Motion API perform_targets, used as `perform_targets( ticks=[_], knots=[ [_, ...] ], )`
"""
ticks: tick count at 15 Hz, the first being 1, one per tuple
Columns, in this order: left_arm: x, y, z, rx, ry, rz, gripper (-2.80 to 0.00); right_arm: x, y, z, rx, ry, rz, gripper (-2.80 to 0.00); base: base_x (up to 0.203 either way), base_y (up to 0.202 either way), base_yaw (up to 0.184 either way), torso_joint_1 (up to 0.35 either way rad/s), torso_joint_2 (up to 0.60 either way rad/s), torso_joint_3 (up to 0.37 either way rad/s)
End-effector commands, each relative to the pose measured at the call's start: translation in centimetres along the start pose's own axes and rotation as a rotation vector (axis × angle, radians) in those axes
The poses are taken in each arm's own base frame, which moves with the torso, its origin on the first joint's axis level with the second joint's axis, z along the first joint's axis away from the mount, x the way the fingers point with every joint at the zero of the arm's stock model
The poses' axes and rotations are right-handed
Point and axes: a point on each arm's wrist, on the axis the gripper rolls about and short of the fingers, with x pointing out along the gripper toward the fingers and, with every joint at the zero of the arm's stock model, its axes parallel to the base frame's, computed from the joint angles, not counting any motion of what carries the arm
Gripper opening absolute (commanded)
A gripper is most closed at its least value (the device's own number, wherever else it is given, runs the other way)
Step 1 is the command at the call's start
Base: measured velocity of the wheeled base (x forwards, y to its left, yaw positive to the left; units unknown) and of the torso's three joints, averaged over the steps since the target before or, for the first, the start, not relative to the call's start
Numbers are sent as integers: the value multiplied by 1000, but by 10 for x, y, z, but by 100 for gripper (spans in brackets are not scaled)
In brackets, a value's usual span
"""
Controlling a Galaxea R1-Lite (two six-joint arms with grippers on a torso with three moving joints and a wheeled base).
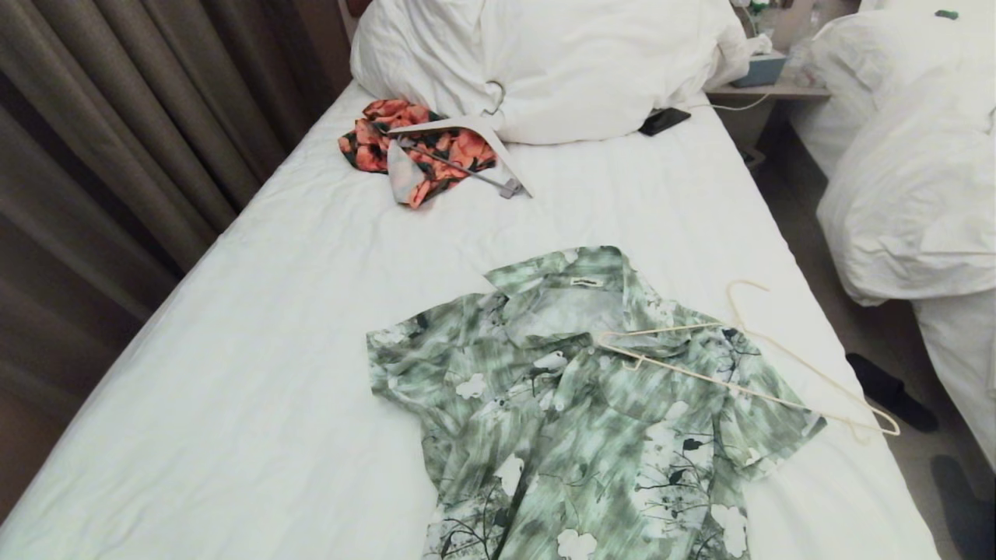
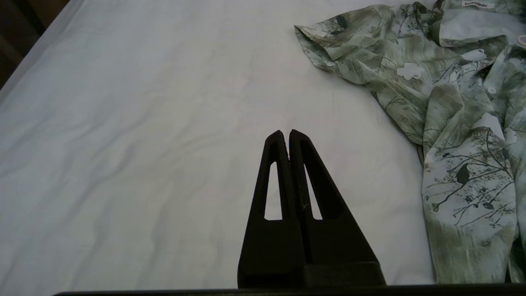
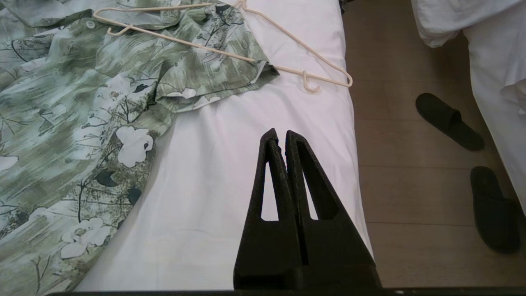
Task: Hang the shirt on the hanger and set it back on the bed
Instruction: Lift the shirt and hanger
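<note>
The green and white shirt (image 1: 576, 420) lies flat and collar-up on the bed's white sheet (image 1: 257, 373). The cream wire hanger (image 1: 747, 373) rests across the shirt's right shoulder and sleeve, its far end by the bed's right edge. In the left wrist view my left gripper (image 2: 285, 133) is shut and empty above bare sheet, with the shirt (image 2: 444, 102) off to one side. My right gripper (image 3: 279, 133) hangs shut and empty over the sheet near the bed edge, apart from the hanger (image 3: 254, 59) and the shirt's sleeve (image 3: 193, 78). Neither gripper shows in the head view.
An orange-and-black floral garment (image 1: 436, 152) with a thicker white hanger (image 1: 482, 132) lies near the pillows (image 1: 560, 62). A dark phone (image 1: 664, 120) lies by the pillows. A second bed with duvets (image 1: 910, 171) stands on the right; black slippers (image 3: 448, 121) are on the floor between.
</note>
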Motion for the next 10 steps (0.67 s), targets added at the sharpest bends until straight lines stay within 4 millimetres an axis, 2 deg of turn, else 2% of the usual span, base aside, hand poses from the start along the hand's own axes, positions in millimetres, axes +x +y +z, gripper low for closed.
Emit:
perform_targets(
  ticks=[1, 7, 8, 10],
  knots=[
    [0, 0, 0, -1, -2, 0, -280, 0, 0, 0, 2, 2, 0, -280, 0, 0, 0, 0, 0, 0],
    [0, 0, 0, -1, -1, 1, -280, -1, 0, 1, -11, 5, 1, -280, 0, 0, 0, 0, 0, 0],
    [0, 0, 0, -1, -2, 0, -280, -2, 0, 7, -23, -6, 7, -280, 0, 0, 0, 0, 0, 0],
    [0, 0, 0, -1, -2, 0, -280, -7, 1, 32, -26, -4, 17, -280, 0, 0, 0, 0, 0, 0]
  ],
)
